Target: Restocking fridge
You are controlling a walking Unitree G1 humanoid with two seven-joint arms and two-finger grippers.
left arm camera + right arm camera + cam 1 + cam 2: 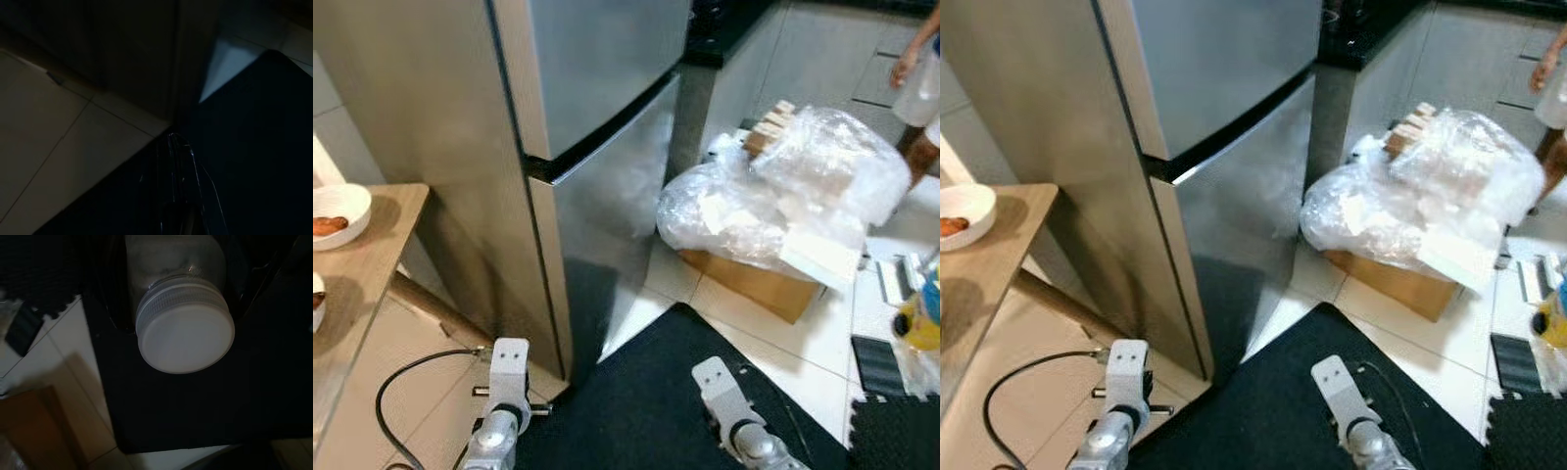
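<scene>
The right gripper's jaws pinch a white-lidded jar (183, 318); the left gripper's jaws are lost in darkness.

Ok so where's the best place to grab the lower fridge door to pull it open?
Probably its top edge, at the dark gap under the upper door: the lower fridge door is flat steel with no bar handle, so that lip looks like the only purchase. Come in from the front with the left gripper, since the right gripper holds the jar.
</scene>
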